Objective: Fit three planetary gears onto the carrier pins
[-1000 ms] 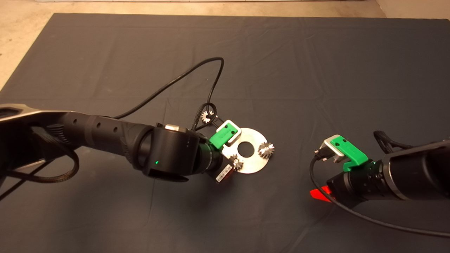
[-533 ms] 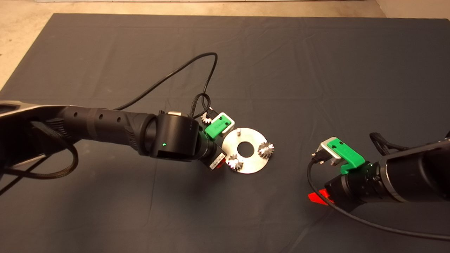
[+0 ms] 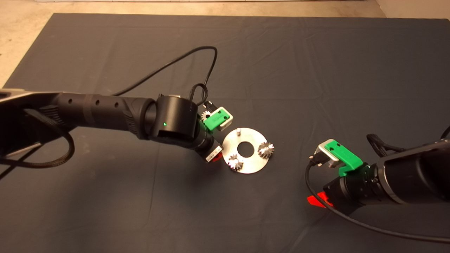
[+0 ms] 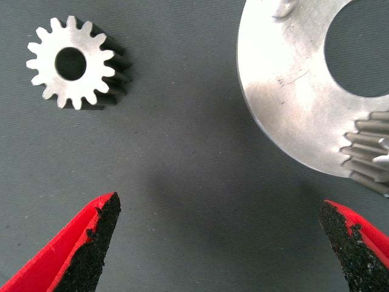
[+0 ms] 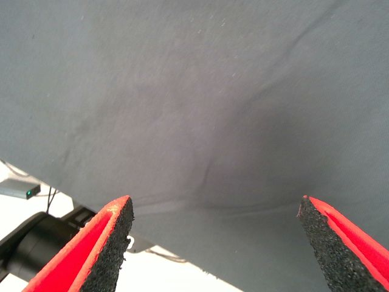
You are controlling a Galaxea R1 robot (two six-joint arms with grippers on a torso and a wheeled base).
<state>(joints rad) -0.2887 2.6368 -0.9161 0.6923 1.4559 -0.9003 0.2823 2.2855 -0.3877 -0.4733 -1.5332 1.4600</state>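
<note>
The left gripper [image 4: 219, 243] hangs over the mat [image 3: 316, 70] just beside the disc [image 3: 254, 165], on its left rim. Its jaws are spread wide and hold nothing; the black pads [image 4: 94, 243] touch neither metal nor cloth that I can see. Between the fingers there is only bare mat.

Two gears already sit on pins: one [image 3: 266, 150] at the disc's right side, the other [image 3: 235, 162] at its lower left edge, nearest the left gripper. In the left wrist view a toothed edge of that second gear [image 4: 371, 152] shows at the disc's rim [image 4: 285, 91]. The third pin [image 3: 238, 131] stands bare at the upper left of the disc, beside the centre hole.

The loose gear [image 4: 76, 62] lies flat on the mat, bore up, clear of the disc and a little apart from it. In the head view it [image 3: 206, 114] peeps out by the green body of the left gripper, under the looping black cable [image 3: 197, 56].

The right gripper [image 5: 216, 243] waits well off to the right, over open mat. Its jaws are also spread wide, with nothing between them and nothing touched. A red fingertip [image 3: 316, 200] shows below that arm in the head view.
</note>
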